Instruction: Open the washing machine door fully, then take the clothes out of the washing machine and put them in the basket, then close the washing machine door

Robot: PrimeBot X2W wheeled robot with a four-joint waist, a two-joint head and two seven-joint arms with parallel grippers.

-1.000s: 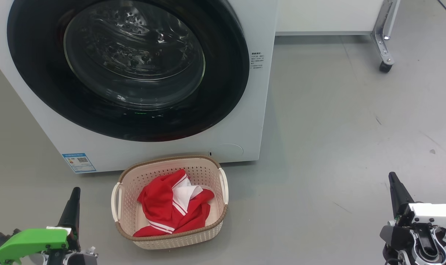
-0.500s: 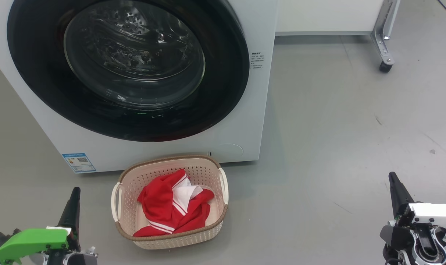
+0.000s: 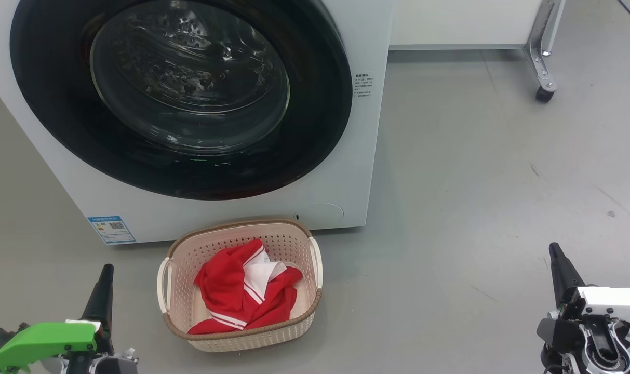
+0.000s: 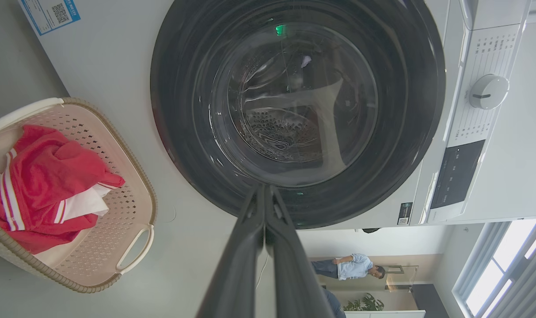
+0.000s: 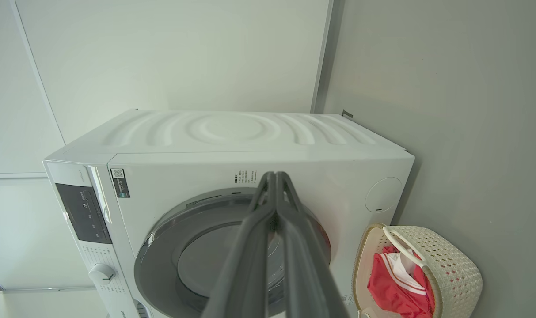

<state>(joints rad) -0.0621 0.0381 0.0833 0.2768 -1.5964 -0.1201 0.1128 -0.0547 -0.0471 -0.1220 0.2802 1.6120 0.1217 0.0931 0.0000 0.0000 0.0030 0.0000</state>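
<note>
Seemingly every step is done: the big white front-loading washing machine [image 3: 231, 218] stands with its large round door of glossy black rim and bulging clear glass [image 3: 182, 93] lying flush against the front, and the steel drum [image 3: 190, 47] behind the glass shows no red. Just before the machine, on the grey floor [image 3: 476, 182], the small cream perforated plastic basket with a brown woven rim [image 3: 252, 337] holds the bright red, white-striped sports clothes [image 3: 231, 291] in a heap. The left gripper [image 3: 107, 269] and right gripper [image 3: 553, 248] hang low at either side, well apart from door and basket, each with its dark fingers [image 4: 241, 256] pressed together on nothing (the wrist views show no gap). I judge nothing is left, save perhaps checking the latch. Against the picture of a second ago, nothing has shifted: door, basket, garments and both grippers sit alike.
</note>
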